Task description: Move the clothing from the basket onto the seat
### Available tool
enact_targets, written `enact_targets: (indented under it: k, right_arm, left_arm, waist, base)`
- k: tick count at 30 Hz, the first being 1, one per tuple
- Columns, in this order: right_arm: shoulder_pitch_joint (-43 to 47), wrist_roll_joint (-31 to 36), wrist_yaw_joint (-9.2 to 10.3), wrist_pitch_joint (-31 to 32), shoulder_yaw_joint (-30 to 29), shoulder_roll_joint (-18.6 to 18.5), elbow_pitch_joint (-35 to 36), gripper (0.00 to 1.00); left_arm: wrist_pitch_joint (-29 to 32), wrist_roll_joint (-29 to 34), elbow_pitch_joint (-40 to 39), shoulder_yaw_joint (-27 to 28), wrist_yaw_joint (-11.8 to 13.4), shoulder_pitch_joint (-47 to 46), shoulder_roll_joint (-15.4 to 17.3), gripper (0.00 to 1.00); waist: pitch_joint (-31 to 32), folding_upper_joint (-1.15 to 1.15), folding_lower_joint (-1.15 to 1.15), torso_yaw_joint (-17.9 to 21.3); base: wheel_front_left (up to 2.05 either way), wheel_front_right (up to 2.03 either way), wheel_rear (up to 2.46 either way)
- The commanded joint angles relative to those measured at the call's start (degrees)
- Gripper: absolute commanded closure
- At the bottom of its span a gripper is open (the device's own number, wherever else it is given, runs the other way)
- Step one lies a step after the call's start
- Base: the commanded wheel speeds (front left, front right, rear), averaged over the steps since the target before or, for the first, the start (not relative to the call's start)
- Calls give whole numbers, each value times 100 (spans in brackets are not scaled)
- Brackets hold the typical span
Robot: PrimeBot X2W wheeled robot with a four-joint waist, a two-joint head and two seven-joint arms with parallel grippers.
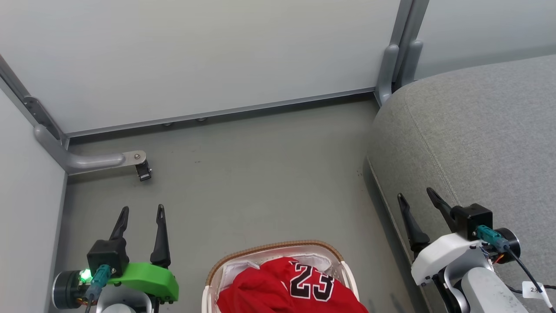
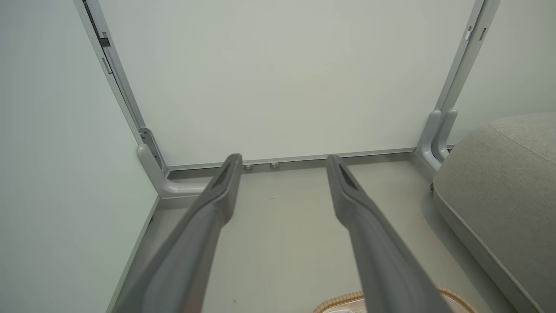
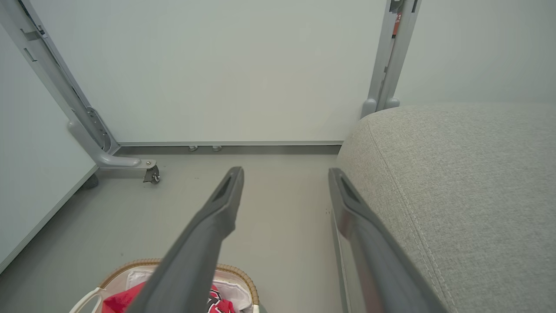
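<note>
Nearby, the grey seat (image 1: 478, 130) stands at the robot's right. The basket (image 1: 278, 247) sits on the floor between both arms, with the red clothing (image 1: 269, 291) heaped inside. The left pincer (image 1: 143, 209) and right pincer (image 1: 415, 193) hover empty with fingers apart, apparently ready to reach in.

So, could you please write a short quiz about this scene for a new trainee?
1. True or false: the red jersey lies inside the basket, not on the grey seat.
2. Which number is printed on the jersey? A) 32 B) 23 C) 45
3. Fill the gap: the left tool and the right tool are both ____, holding nothing.

Key: 1 true; 2 B; 3 open.
</note>
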State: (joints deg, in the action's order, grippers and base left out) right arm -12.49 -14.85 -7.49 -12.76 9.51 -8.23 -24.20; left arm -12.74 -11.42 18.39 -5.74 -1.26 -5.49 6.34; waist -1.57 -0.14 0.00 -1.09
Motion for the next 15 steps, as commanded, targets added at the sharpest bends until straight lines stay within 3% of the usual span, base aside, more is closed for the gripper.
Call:
enact_targets:
  k: [1, 15]
  right_arm:
    - [-106, 129, 0, -60, 12, -42, -15, 0]
    - [-233, 727, 1, -201, 12, -33, 26, 0]
  left_arm:
    - [-57, 139, -15, 18, -12, -29, 1, 0]
    - [-198, 761, 26, 53, -161, -119, -82, 0]
  waist:
    - [1, 12, 0, -3]
    - [-272, 13, 0, 34]
  base:
    - [0, 0, 0]
    - [0, 0, 0]
